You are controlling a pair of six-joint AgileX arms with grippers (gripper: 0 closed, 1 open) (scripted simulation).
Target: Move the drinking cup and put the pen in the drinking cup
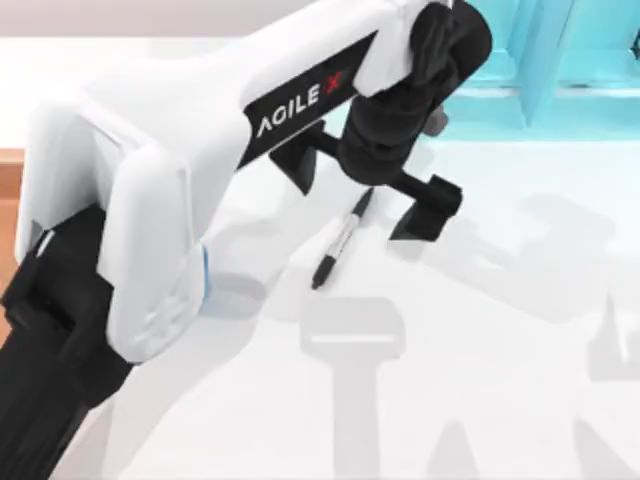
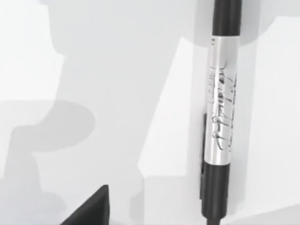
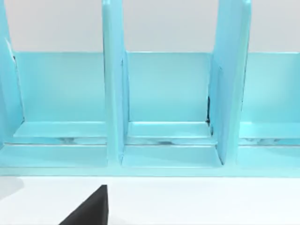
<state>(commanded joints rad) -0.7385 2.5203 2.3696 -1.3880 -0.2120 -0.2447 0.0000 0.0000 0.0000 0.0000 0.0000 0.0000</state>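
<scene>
left gripper point(image 1: 365, 195): hung wide open over the pen point(image 1: 338, 242), gripping nothing
risk: pen lay flat on the worktop point(image 1: 480, 330), so off-centre closing could've rolled it away
cup point(image 1: 205, 280): mostly hidden under the arm

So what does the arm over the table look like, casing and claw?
The left arm has a glossy white, rounded casing with a black panel lettered AGILEX in white, the X in red. Its base section is black. The wrist is black, ending in the left claw, matt black with two blocky, squared fingers. No loose cables are visible.
</scene>
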